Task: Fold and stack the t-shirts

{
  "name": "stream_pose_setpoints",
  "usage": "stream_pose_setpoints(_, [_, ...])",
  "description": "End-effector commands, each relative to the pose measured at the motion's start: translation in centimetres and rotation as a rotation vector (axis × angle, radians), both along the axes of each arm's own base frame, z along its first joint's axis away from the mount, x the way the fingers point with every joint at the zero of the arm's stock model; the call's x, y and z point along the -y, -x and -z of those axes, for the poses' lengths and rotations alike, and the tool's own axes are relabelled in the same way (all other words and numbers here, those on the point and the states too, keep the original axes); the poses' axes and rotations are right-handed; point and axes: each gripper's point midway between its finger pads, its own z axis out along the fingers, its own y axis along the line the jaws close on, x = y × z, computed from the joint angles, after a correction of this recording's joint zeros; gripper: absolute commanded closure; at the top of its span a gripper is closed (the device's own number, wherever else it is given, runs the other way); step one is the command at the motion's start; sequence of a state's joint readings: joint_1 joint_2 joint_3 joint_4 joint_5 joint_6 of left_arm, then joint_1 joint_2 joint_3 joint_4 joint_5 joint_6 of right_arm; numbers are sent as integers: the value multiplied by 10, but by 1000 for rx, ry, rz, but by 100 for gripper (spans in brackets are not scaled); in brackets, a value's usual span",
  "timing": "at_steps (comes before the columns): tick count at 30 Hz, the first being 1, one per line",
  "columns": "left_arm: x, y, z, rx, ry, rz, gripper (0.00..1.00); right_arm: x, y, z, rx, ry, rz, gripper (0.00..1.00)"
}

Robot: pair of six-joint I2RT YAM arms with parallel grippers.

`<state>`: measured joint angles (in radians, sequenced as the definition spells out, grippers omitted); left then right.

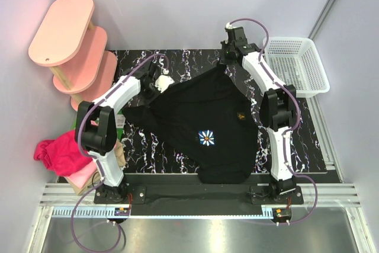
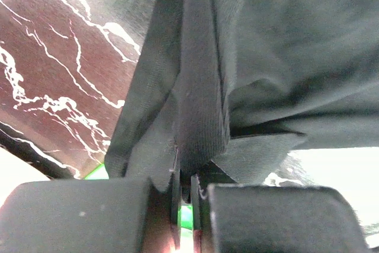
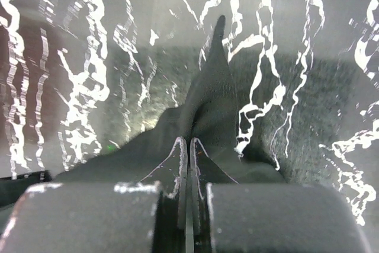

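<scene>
So the black tee [image 1: 201,128] is draped across the middle of the bench [image 1: 148,146], front side up, with the little white daisy print [image 1: 206,138] showing a bit below its centre. Its near hem hangs right at the bench edge between the two arm bases, and its far side is pulled out into two corners.

Left end effector [image 1: 155,81] is at the tee's far-left corner, clenched on a bunched fold of the black fabric. In the left wrist view the cloth runs straight down into the thin slit between the fingers [image 2: 89,217]. Right end effector [image 1: 232,48] is at the tee's far-right tip, also clamped tight. The right wrist view shows a small peak of black cloth pinched between its fingers [image 3: 278,217] and standing up off the marbled surface. The fabric between the two corners looks stretched fairly taut.

Moving outward: left of the tee, past the left arm, there's a crumpled magenta tee [image 1: 56,152] with what looks like pink and tan cloth tucked beside it, hard to separate. A bit of a green packet [image 1: 120,121] peeks out just left of the tee, mostly behind the arm. Further left and back sits a pink shelf unit [image 1: 62,31]. Off the tee's far-right side is a white basket [image 1: 288,41].
</scene>
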<state>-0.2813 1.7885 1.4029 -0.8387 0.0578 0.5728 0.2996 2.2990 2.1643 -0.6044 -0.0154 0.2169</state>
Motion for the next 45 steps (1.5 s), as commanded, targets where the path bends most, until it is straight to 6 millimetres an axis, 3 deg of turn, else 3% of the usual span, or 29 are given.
stream_pose_setpoints(1, [-19, -28, -6, 49, -123, 18, 90, 16, -14, -106, 230, -22, 38, 100])
stream_pose_setpoints(6, [-35, -64, -3, 103, -265, 23, 85, 36, -10, -148, 295, -36, 77, 100])
stream_pose_setpoints(7, [-38, -72, -8, 130, -288, 26, 85, 41, -9, -148, 294, -31, 88, 100])
stream_pose_setpoints(11, [-46, -76, -34, 198, -304, -4, 93, 44, 13, -185, 343, -52, 77, 100])
stream_pose_setpoints(12, [-48, -74, -52, 238, -297, -20, 94, 44, 18, -192, 352, -66, 74, 100])
stream_pose_setpoints(14, [-52, -64, -68, 269, -297, -29, 98, 46, 35, -216, 387, -92, 71, 100])
stream_pose_setpoints(15, [-56, -59, -94, 328, -286, -50, 100, 46, 41, -228, 407, -109, 71, 100])
stream_pose_setpoints(17, [-60, -48, -116, 377, -283, -63, 100, 51, 63, -261, 472, -138, 74, 100])
stream_pose_setpoints(18, [-64, -40, -145, 447, -271, -80, 100, 49, 74, -274, 492, -163, 54, 100])
stream_pose_setpoints(19, [-66, -34, -160, 477, -269, -85, 100, 52, 93, -299, 542, -183, 49, 100])
stream_pose_setpoints(21, [-71, -19, -202, 568, -247, -94, 100, 58, 115, -319, 583, -195, 51, 100])
stream_pose_setpoints(22, [-72, -11, -223, 601, -235, -99, 100, 65, 141, -347, 642, -212, 52, 100])
stream_pose_setpoints(24, [-69, 10, -256, 671, -179, -92, 100, 68, 166, -357, 664, -233, 42, 100])
stream_pose_setpoints(25, [-68, 24, -266, 679, -163, -82, 100, 75, 196, -379, 720, -253, 38, 100])
stream_pose_setpoints(26, [-64, 44, -283, 729, -132, -65, 100, 79, 211, -384, 738, -260, 40, 100])
stream_pose_setpoints(27, [-61, 56, -288, 744, -116, -52, 100, 84, 220, -374, 722, -254, 54, 100])
stream_pose_setpoints(28, [-59, 68, -281, 730, -115, -35, 100, 94, 254, -392, 783, -270, 61, 100])
stream_pose_setpoints(29, [-57, 90, -292, 777, -94, -11, 99, 99, 268, -393, 793, -271, 70, 100])
stream_pose_setpoints(30, [-57, 100, -291, 780, -88, -6, 99, 102, 279, -387, 788, -268, 73, 100])
stream_pose_setpoints(31, [-59, 112, -283, 760, -92, 2, 99, 110, 308, -400, 838, -279, 72, 100])
stream_pose_setpoints(35, [-69, 156, -286, 741, -45, 12, 98, 124, 365, -409, 848, -281, 70, 100])
stream_pose_setpoints(36, [-73, 168, -288, 724, -32, 10, 97, 130, 385, -423, 890, -294, 71, 100])
stream_pose_setpoints(39, [-76, 187, -299, 727, 4, 16, 95, 136, 412, -436, 918, -308, 73, 100])
stream_pose_setpoints(41, [-78, 189, -304, 733, 2, 15, 95, 138, 419, -437, 912, -311, 72, 100])
stream_pose_setpoints(44, [-76, 185, -314, 748, 4, 18, 94, 144, 417, -441, 921, -294, 104, 100])
stream_pose_setpoints(45, [-73, 183, -316, 749, 12, 24, 94, 143, 405, -432, 890, -283, 117, 100])
